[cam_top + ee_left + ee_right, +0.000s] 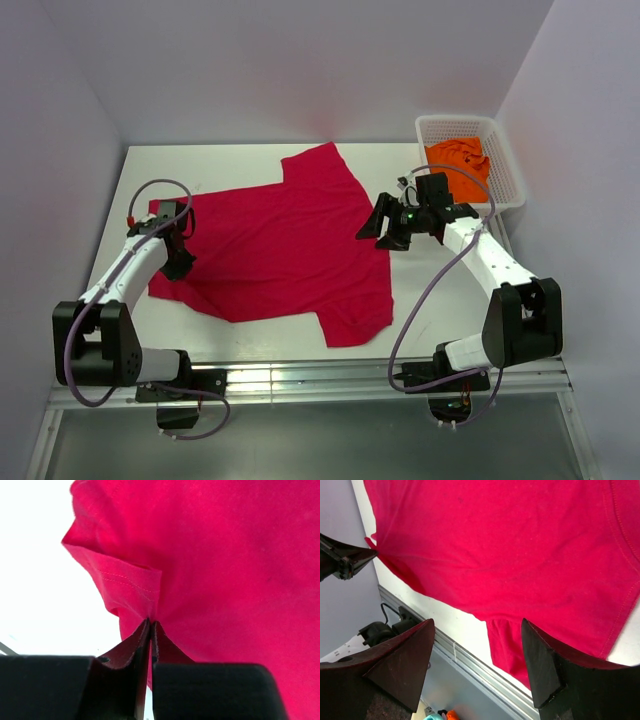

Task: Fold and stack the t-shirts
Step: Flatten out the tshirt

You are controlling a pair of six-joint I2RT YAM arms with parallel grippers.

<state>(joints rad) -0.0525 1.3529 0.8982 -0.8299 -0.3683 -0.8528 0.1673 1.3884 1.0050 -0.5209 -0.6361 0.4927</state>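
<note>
Closest in, along the metal rail [320, 378] at the near edge of the table [225, 165]: a narrow strip of bare white surface below the near sleeve, wider toward both corners. More bare surface outside the left gripper [180, 262], out to the table's side edge.

Clamped shut, that left gripper, with a stitched hem fold of the red t-shirt [290, 250] caught between its fingertips [142, 632]. Cloth puckered into a small peak right at the pinch, smoother just beyond the tips.

Spread wide, the right gripper [383, 232], nothing between its fingers [407, 652]. Hangs at the shirt's right edge, with red cloth below and ahead of the tips; hard to tell whether it touches.

Crimson all over, mostly flat, with soft creases fanning from the left fingers and a lifted edge at the near left corner. Long axis across the table from one gripper to the other. Hem end at the left fingers, sleeve end toward the right ones. One sleeve toward the back wall [320, 70], the other toward the rail. Neck opening not made out.

Past the right fingers, in the far right corner: a white mesh basket [505, 175] with an orange t-shirt [460, 160] crumpled inside. Open table between basket and far sleeve, and a bare band behind the shirt up to the back wall.
</note>
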